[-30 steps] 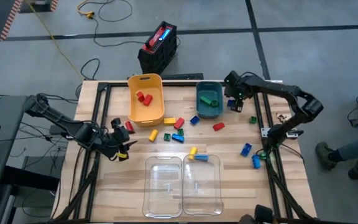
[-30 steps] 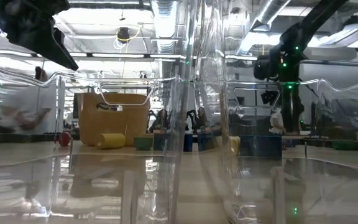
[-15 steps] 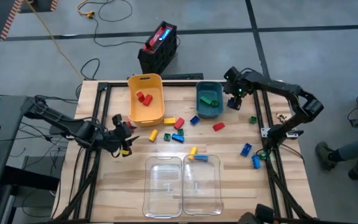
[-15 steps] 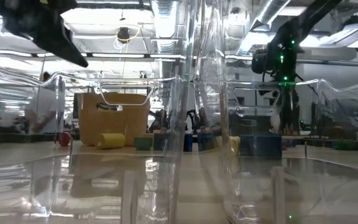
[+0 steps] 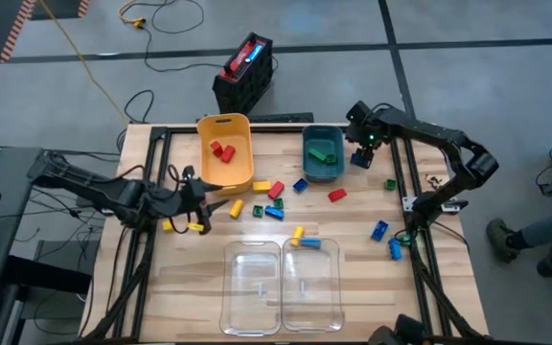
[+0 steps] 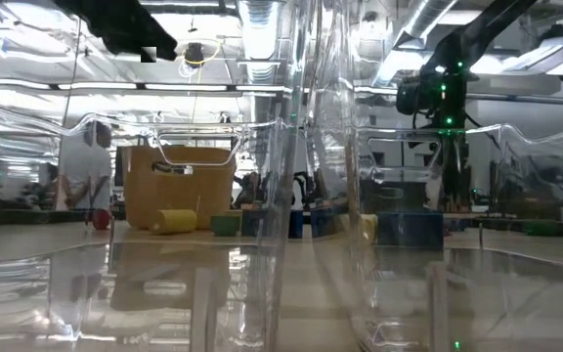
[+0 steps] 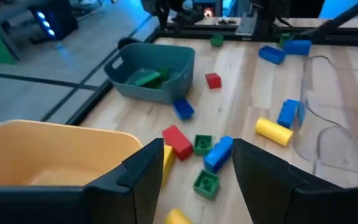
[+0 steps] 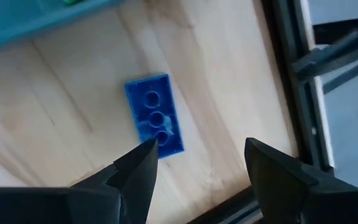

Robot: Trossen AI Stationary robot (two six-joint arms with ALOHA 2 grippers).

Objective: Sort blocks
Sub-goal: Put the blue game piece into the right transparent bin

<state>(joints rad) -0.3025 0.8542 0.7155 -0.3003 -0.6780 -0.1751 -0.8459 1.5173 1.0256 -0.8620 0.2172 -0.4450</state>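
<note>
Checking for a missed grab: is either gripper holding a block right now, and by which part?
Neither. The left gripper is open and empty near the yellow bin; the right gripper hangs open above a blue block.

The left arm reached in from the left edge of the tabletop [image 5: 353,249], its left end effector [image 7: 194,177] held well up and tilted just beside the tabletop's left rail, fingers [image 7: 143,169] parted with nothing between them. The right arm folded back over the tabletop's far right corner, elbow out past the right rail. The right end effector [image 8: 197,165] pointed down at the tabletop, fingers [image 8: 272,165] spread and empty.
</note>
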